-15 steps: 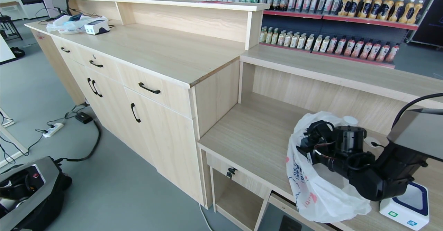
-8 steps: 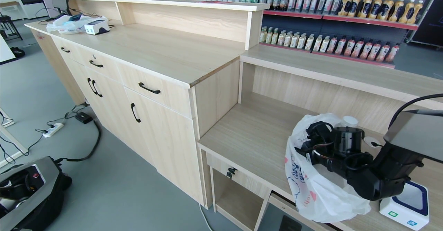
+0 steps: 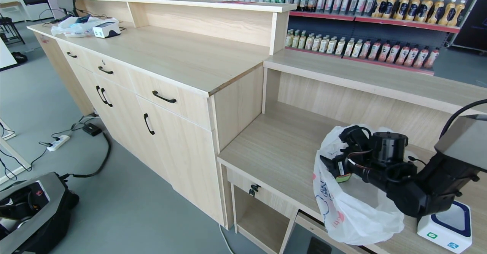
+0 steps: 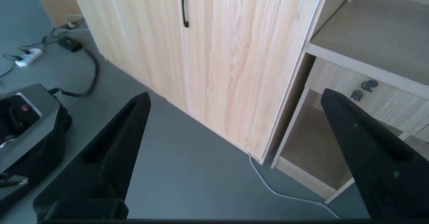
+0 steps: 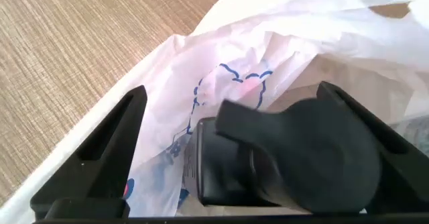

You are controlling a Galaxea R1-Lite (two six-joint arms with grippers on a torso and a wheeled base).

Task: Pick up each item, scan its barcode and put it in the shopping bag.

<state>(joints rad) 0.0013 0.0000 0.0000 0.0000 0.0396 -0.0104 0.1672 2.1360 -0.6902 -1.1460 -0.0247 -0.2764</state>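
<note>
Change: right end effector (image 5: pixel 232 90) has lifted a little and turned over the bag (image 3: pixel 354 216) during the last second. A small green-and-red patch (image 3: pixel 342 177) now shows just under it, and I cannot tell what it belongs to.
Grip: fingers stand wide apart. A dark item (image 5: pixel 268 163) lies between them, close to one finger, over the crumpled plastic inside the bag.
Meaning: item looks let go, so this drop seems done. The arm likely has to back out for the next one.
Left end effector (image 4: pixel 234 96): fingers apart, nothing in them, hanging over the floor in front of the cupboard doors.
Edges: bag sits at the front lip of the low table (image 3: pixel 274 143), its belly bulging past it. The scanner (image 3: pixel 437 233) stands just beside it, set back from the lip.
Room: bare table stretches from the bag to the cupboard side (image 3: pixel 236 105). The back panel (image 3: pixel 342 102) closes in behind.
</note>
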